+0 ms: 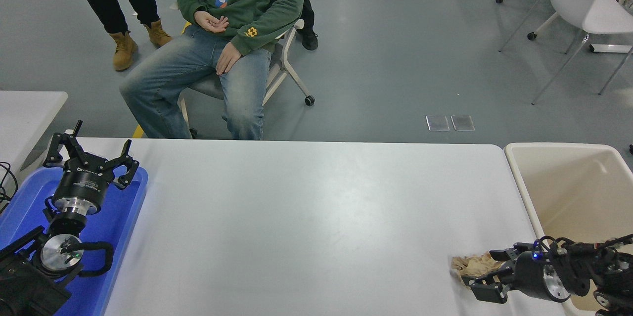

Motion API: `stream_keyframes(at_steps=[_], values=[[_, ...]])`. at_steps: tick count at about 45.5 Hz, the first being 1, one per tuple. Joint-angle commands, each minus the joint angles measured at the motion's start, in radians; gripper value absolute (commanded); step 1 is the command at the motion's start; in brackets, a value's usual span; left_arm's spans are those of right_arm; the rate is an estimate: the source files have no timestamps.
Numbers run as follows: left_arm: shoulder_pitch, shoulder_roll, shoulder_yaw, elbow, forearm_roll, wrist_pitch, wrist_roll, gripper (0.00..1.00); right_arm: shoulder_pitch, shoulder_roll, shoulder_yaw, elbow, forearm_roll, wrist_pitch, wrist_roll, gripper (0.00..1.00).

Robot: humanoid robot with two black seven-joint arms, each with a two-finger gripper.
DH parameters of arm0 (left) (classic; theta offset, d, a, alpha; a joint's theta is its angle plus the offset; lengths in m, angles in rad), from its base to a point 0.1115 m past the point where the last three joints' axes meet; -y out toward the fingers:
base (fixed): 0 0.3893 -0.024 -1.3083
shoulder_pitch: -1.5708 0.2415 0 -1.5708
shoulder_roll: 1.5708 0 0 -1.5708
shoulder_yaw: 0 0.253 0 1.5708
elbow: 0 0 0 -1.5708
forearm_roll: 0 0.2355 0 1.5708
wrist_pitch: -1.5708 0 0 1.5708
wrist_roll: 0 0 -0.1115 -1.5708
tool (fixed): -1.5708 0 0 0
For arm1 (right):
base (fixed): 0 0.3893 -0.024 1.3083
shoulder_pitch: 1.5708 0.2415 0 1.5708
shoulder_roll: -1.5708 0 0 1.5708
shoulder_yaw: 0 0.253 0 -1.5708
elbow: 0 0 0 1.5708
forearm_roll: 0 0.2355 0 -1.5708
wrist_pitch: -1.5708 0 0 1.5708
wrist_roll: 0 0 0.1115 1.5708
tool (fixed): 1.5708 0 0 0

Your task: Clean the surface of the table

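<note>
On table surface (306, 227): right gripper (487, 274) at crumpled tissue (470, 264)

Matte smooth table surface (306, 217); crumpled paper wad (470, 265).

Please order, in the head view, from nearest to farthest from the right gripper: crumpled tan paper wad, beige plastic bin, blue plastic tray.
From the right gripper:
1. Crumpled tan paper wad, at its fingertips, on the near right of the table.
2. Beige plastic bin, just right of it.
3. Blue plastic tray, far left.
</note>
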Motion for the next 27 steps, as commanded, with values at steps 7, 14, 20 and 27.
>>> stream_keyframes(at_steps=[7,14,20,27], values=[[0.000,0.000,0.000,0.000,0.000,0.000,0.000,1.00,0.002,0.019,-0.004,-0.045,-0.035,-0.006,0.001,0.86],[0.000,0.000,0.000,0.000,0.000,0.000,0.000,1.00,0.004,0.019,-0.004,-0.043,-0.037,-0.006,0.003,0.74],[0.000,0.000,0.000,0.000,0.000,0.000,0.000,1.00,0.004,0.019,-0.004,-0.043,-0.037,-0.006,0.003,0.52],[0.000,0.000,0.000,0.000,0.000,0.000,0.000,1.00,0.005,0.016,0.002,-0.040,-0.029,-0.006,0.001,0.33]])
